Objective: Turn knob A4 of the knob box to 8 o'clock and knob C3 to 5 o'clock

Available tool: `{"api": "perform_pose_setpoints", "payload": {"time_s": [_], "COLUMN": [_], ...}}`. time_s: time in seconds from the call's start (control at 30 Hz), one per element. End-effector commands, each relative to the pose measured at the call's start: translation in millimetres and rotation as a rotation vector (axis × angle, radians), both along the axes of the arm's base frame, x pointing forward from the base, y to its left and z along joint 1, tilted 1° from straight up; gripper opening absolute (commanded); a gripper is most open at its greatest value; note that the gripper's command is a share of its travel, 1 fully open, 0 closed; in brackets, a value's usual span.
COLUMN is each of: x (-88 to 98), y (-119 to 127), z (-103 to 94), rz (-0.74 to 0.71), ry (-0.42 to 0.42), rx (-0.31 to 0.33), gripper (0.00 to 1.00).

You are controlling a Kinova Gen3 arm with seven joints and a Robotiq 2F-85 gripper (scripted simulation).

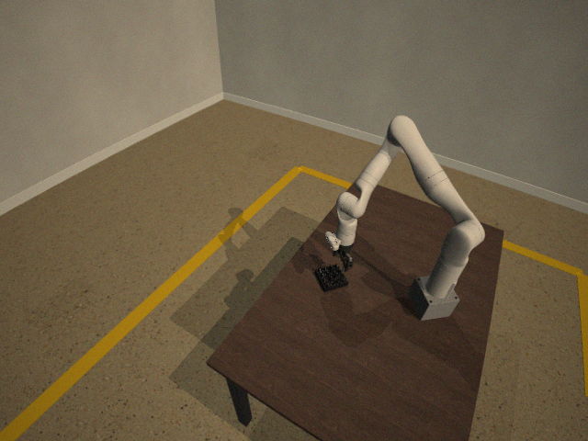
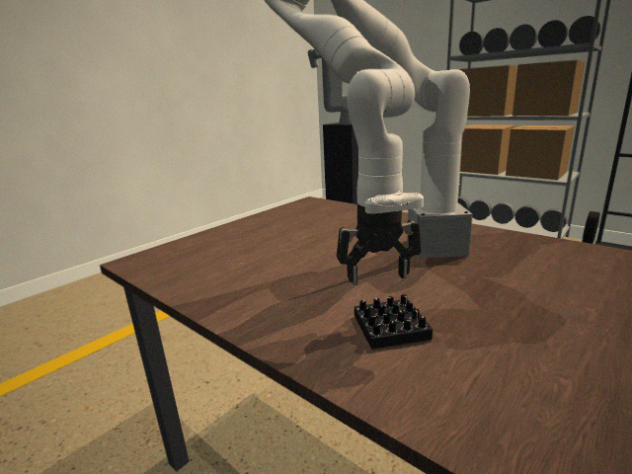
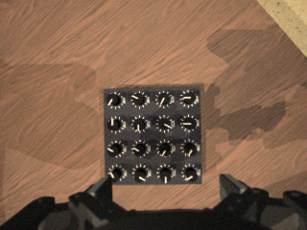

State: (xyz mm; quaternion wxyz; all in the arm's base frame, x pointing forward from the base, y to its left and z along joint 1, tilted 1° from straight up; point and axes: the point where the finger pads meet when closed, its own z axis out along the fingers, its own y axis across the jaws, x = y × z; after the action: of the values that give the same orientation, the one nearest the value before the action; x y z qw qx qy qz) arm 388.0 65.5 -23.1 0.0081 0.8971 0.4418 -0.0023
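Note:
The black knob box (image 1: 334, 287) (image 2: 403, 339) (image 3: 152, 160) stands on the table with four rows of knobs. In the wrist view its printed names lie to the right of each knob, so the front faces right and row A is the left column; the socket cannot be made out. Knob A4 (image 3: 113, 100) is at the top left, its line toward the lower left, about 10 o'clock. Knob C3 (image 3: 164, 124) is third from the left, second from the top, its line toward the lower right, about 7 o'clock. My gripper (image 1: 347, 264) (image 2: 378, 274) (image 3: 165, 188) is open and empty, above the table beside the box, pointing down.
The brown table (image 1: 370, 379) (image 2: 535, 387) (image 3: 48, 43) bears the box and the grey robot base (image 1: 439, 307) (image 2: 443, 234). A table edge lies beyond the box, with floor (image 3: 293, 19) at the wrist view's top right. Other knobs stand close around A4 and C3.

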Motion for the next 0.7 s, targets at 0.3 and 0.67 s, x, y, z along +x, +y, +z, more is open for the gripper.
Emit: {"api": "perform_pose_setpoints", "payload": {"time_s": [0.3,0.67], "x": [1.5,1.5], "y": [3.7,3.7], "z": [0.7,0.7], "rz": [0.019,0.019], "ry": [-0.004,-0.004], "rx": [0.01,0.01], "gripper": [1.0,1.0]}}
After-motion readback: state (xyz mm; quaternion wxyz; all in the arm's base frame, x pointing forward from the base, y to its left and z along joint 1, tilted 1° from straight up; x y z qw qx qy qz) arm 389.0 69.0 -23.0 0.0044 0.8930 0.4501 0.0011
